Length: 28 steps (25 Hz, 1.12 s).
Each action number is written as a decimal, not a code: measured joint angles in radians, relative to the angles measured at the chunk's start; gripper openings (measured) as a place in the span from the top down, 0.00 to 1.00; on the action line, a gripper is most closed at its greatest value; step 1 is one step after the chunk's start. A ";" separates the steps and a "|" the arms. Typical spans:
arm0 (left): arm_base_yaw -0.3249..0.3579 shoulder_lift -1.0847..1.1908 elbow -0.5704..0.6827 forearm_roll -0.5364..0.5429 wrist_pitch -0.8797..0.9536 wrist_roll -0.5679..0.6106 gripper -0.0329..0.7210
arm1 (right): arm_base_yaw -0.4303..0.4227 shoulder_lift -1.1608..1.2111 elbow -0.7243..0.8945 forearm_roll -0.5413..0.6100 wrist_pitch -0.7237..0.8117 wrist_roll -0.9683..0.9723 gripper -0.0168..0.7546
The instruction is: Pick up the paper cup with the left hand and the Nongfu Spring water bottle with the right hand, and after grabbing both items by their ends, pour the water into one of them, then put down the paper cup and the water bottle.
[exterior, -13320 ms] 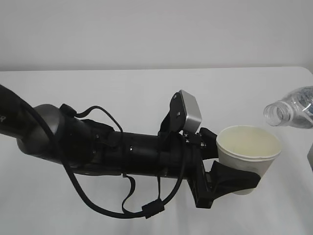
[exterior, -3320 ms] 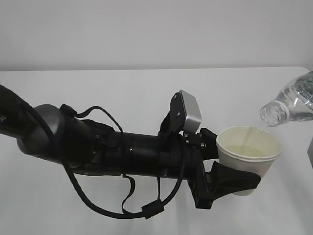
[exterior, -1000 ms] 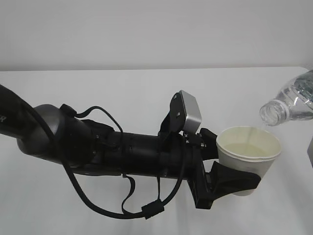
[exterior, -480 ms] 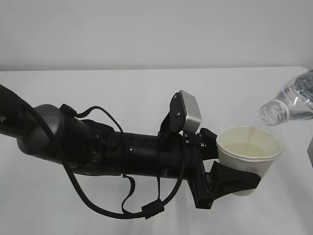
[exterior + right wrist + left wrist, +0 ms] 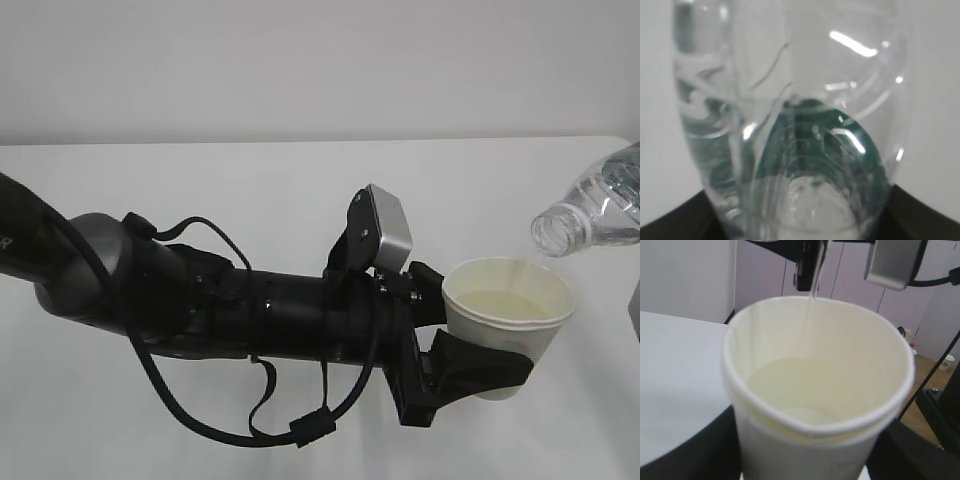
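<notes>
The left hand (image 5: 470,368) reaches in from the left over the white tabletop (image 5: 250,190). Its fingers (image 5: 480,365) are clamped on the cup (image 5: 508,320), which stands upright above the tabletop. Water (image 5: 795,390) sits low in the cup. The bottle (image 5: 595,205) hangs tilted at the far right, its open mouth just above the cup's rim. A thin stream falls in. The right hand (image 5: 800,220) shows only as dark edges under the bottle, so it seems to be gripping the bottle.
</notes>
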 joint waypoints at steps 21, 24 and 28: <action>0.000 0.000 0.000 0.000 0.003 0.000 0.32 | 0.000 0.000 0.000 -0.001 0.000 0.016 0.40; 0.000 0.000 0.000 0.000 0.003 0.000 0.32 | 0.000 0.000 0.000 -0.001 0.000 0.033 0.40; 0.000 0.000 0.000 0.000 0.003 0.000 0.32 | 0.000 0.000 0.000 -0.002 0.000 0.061 0.40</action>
